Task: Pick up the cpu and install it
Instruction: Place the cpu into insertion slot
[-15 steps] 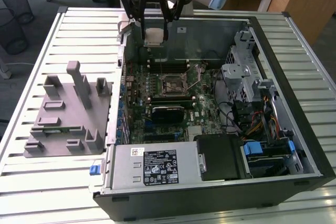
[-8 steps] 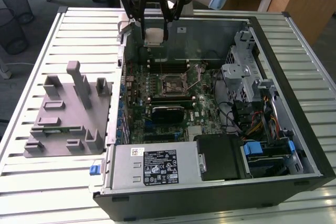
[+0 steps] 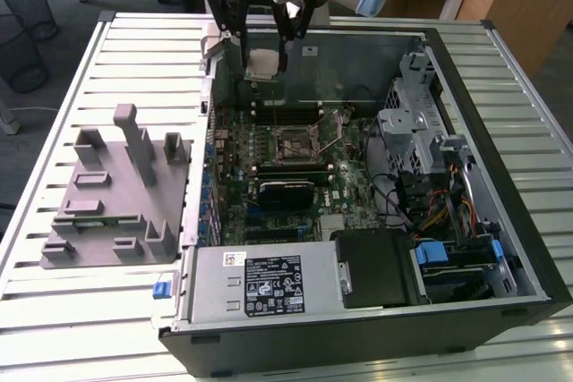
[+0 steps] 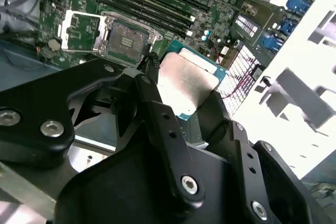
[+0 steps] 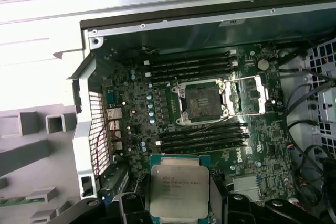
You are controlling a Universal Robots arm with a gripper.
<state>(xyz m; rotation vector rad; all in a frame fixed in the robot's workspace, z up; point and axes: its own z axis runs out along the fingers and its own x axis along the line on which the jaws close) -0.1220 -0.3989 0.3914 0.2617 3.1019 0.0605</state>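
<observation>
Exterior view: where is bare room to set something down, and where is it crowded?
Free: the slatted table between the grey fixture and its near edge, and the strip beyond the fixture. Crowded: inside the computer case, with motherboard, cables and power supply. The end effector holds the cpu over the case's far part.

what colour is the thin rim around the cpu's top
Teal-green, around the silvery top of the cpu; clearest in the first wrist view.
</observation>
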